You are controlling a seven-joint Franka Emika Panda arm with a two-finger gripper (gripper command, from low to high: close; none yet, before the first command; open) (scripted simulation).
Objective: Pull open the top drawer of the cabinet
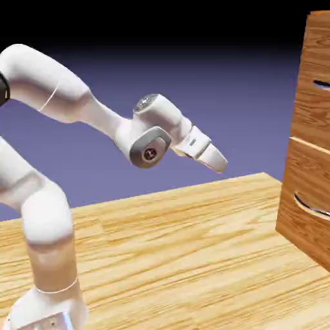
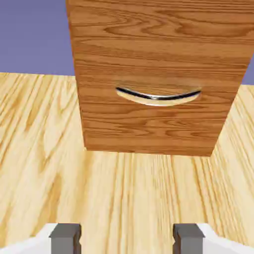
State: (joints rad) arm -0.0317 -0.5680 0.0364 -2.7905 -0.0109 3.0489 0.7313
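The cabinet (image 1: 308, 161) stands at the exterior view's right edge, reddish-brown wood grain, partly cut off. Its top drawer (image 1: 316, 109) shows only a dark sliver of its silver handle (image 1: 320, 84) at the frame edge. Below a seam sits the lower drawer (image 1: 303, 193) with its curved handle (image 1: 310, 207). My gripper (image 1: 220, 165) hangs in the air well to the left of the cabinet, below the top handle's height, tilted down toward it. In the hand view the gripper (image 2: 126, 239) is open and empty, facing the lower drawer (image 2: 154, 124) and its handle (image 2: 158, 96); the top drawer is out of that view.
Pale wooden floor (image 1: 180, 258) stretches between the arm's base and the cabinet. The white arm (image 1: 45, 232) rises at the exterior view's left. In the hand view the floor (image 2: 124, 193) lies between the fingertips (image 2: 65, 237) and the cabinet's foot.
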